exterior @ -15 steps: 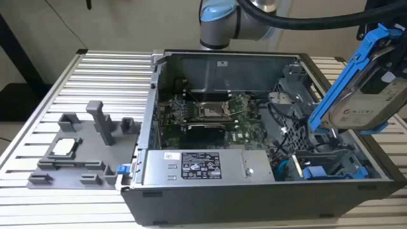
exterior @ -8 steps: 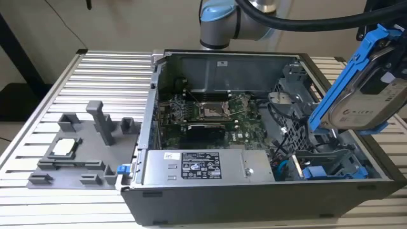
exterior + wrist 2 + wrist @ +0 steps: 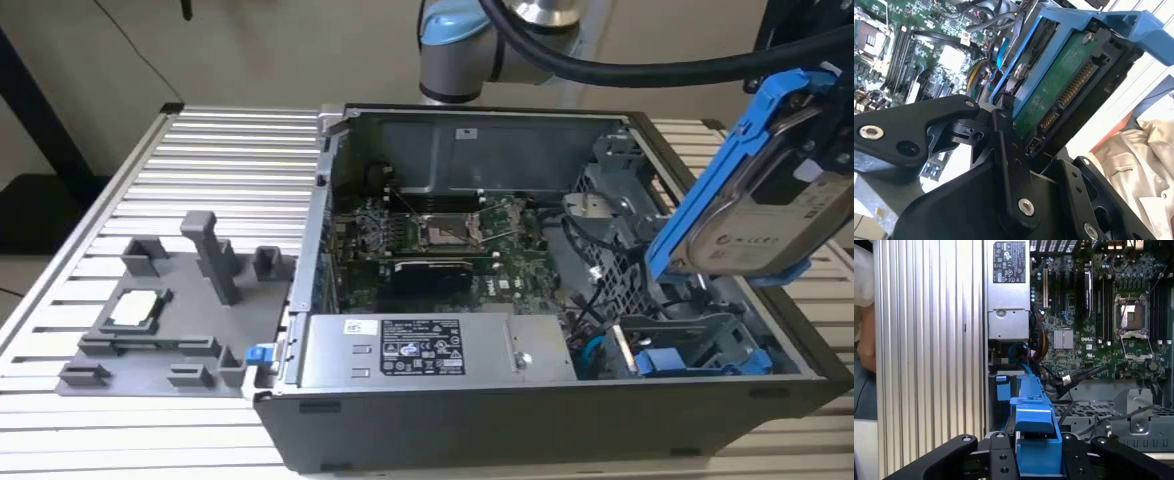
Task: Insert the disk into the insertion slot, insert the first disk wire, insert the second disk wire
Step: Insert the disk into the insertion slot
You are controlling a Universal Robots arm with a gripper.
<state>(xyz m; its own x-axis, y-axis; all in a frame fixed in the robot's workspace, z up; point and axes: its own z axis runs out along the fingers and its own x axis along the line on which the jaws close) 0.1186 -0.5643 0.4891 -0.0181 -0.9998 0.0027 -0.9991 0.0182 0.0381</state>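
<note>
Gripper (image 3: 1036, 452) clamping disk (image 3: 763, 215), tilted, lower edge apart above insertion slot (image 3: 687, 345)

shows a silver-grey cylindrical metal arm segment (image 3: 451, 80) under a pale blue rounded plastic joint cap (image 3: 443, 25). carries a thick black cable hose (image 3: 641, 72). ends in a matte black gripper (image 3: 1036, 452) of flat bar links, pinned with round silver screws (image 3: 1026, 206) and dotted with small holes.

Bright even light, soft shadows, washed-out highlights
</note>
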